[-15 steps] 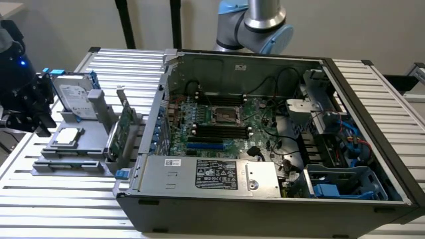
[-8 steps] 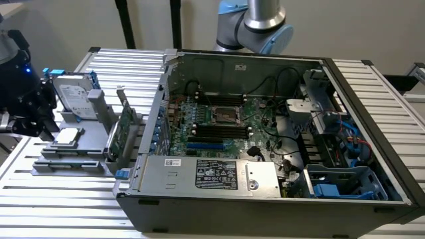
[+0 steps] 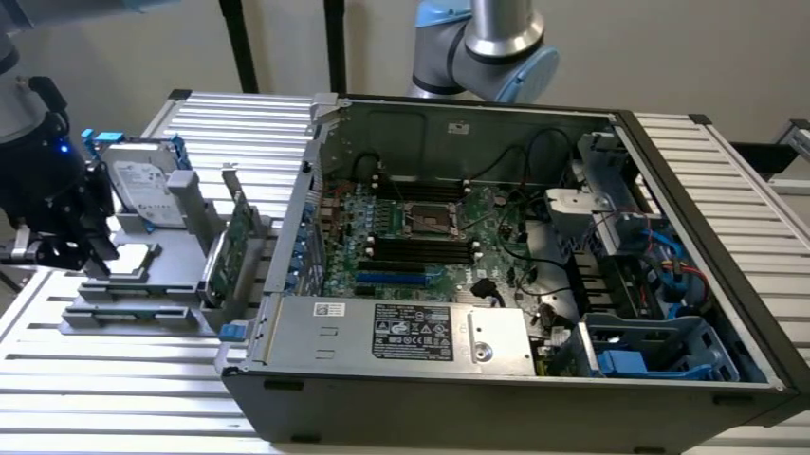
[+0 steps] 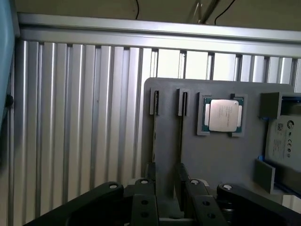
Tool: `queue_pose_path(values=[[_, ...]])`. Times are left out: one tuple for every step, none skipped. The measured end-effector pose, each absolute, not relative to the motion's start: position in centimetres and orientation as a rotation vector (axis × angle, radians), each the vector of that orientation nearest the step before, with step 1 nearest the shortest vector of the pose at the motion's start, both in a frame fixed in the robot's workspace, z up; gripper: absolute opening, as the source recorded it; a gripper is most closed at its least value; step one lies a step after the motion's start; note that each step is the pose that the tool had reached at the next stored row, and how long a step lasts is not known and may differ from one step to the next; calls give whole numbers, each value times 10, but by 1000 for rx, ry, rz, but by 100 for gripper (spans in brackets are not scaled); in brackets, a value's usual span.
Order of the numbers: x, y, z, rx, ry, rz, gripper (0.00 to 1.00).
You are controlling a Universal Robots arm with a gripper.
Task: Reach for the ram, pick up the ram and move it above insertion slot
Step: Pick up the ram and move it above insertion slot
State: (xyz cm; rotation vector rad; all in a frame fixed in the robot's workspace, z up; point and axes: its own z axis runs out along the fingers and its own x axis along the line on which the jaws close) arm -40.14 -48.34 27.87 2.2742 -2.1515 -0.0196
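Two thin ram sticks stand edge-on in the slots of a grey holder plate (image 4: 216,160): one ram stick (image 4: 154,136) and a second stick (image 4: 180,139) beside it. My gripper (image 4: 165,181) hovers over their near ends. Its black fingers (image 4: 150,174) are apart, roughly in line with the two sticks, with bare grey plate showing between them. In the exterior view the gripper (image 3: 89,254) hangs over the holder (image 3: 152,284) at that view's left. The motherboard's black insertion slots (image 3: 424,248) lie inside the open computer case (image 3: 506,379).
A processor chip (image 4: 223,115) and a silver hard drive (image 4: 286,141) sit on the same holder. The hard drive (image 3: 139,185) and a green expansion card (image 3: 228,251) stand upright between gripper and case. An arm joint (image 3: 500,47) rises behind the case. Ribbed aluminium table (image 3: 114,398) all around.
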Motion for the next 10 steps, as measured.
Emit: queue_pose_path(values=[[-401, -483, 277, 2275, -2150, -20, 31], [-401, -483, 275, 2276, -2149, -20, 31], [-401, -484, 273, 2277, -2148, -20, 31], [-401, -484, 272, 2278, -2147, -20, 31], [-401, -484, 270, 2279, -2147, -20, 31], [-401, -484, 268, 2279, -2146, -20, 31], [-401, -484, 266, 2280, -2146, -20, 31], [-400, -484, 264, 2280, -2145, -20, 31], [-400, -484, 262, 2281, -2145, -20, 31], [-400, -484, 261, 2281, -2144, -20, 31]])
